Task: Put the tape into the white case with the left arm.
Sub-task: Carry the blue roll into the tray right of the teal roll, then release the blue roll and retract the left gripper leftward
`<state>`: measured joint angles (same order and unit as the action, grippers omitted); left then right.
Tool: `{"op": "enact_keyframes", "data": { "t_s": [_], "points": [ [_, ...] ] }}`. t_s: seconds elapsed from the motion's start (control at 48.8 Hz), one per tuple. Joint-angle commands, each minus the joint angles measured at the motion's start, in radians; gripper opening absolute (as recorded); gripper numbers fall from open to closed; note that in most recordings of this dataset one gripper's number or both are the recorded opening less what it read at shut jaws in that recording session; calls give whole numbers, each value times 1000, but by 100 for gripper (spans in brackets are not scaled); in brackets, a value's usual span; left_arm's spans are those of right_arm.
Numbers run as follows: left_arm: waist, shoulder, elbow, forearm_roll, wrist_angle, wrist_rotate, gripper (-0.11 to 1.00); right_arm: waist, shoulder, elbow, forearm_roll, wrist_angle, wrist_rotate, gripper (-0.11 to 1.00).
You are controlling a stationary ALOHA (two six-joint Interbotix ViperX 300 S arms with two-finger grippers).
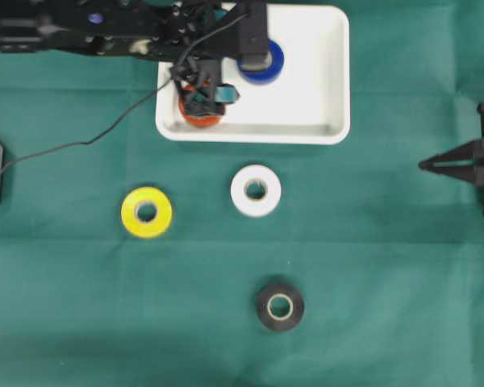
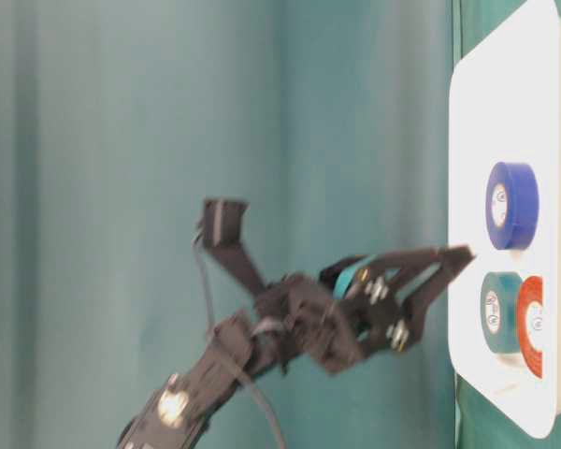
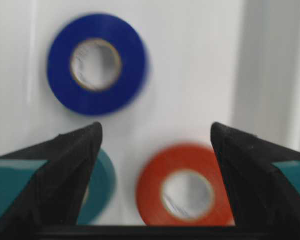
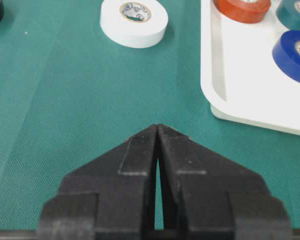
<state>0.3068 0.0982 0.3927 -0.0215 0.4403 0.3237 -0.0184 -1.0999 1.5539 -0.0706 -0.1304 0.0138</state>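
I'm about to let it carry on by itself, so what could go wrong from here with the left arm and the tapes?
1. The left end effector hangs open right over the orange tape in the white case; moving off low, a finger might catch it or the teal tape beside it.
2. The thin cable trails across the cloth toward the arm's base, clear of the yellow tape.
3. The white tape and black tape still lie outside the case.

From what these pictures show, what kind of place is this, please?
Probably a robot lab tabletop set up for practice. A green cloth covers the table, two black robot arms work over it, left gripper and right gripper, and tape rolls lie in and beside a white case.
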Motion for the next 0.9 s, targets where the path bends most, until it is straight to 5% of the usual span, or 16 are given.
{"op": "enact_keyframes", "data": {
  "t_s": [0.0, 0.881],
  "points": [
    [-23, -98, 46, -2, -8, -2, 87, 0, 3, -11, 0, -11, 0, -9],
    [-152, -759, 655, -6, -153, -28, 87, 0, 0, -11, 0, -11, 0, -9]
  ]
}}
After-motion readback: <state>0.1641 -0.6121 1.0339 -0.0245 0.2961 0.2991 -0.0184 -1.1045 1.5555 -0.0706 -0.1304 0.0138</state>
